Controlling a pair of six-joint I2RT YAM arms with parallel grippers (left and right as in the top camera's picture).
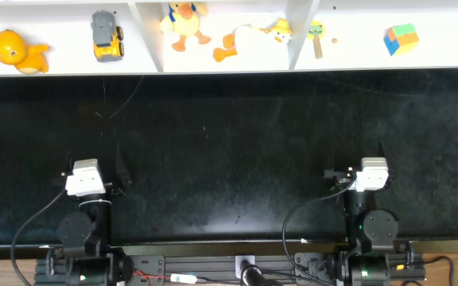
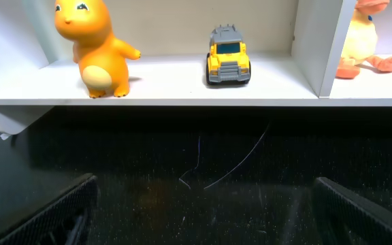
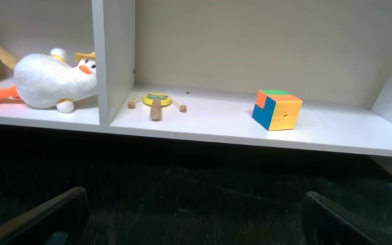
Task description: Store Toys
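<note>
An orange creature figure (image 1: 19, 50) (image 2: 97, 47) and a yellow toy truck (image 1: 106, 36) (image 2: 228, 56) stand in the left bay of the white shelf (image 1: 70, 70). Two plush ducks (image 1: 186, 24) (image 1: 247, 38) lie in the middle bay; the white one (image 3: 52, 80) is on its side. A small wooden rattle drum (image 1: 316, 35) (image 3: 156, 105) and a colour cube (image 1: 401, 38) (image 3: 276, 109) sit in the right bay. My left gripper (image 2: 203, 211) is open over the black mat near its base. My right gripper (image 3: 196, 218) is open likewise, holding nothing.
The black mat (image 1: 229, 151) spreads between the shelf and the arm bases, with faint scratches. White dividers (image 2: 315, 47) (image 3: 114, 61) separate the bays. A white side panel reaches below the board at the shelf's left end.
</note>
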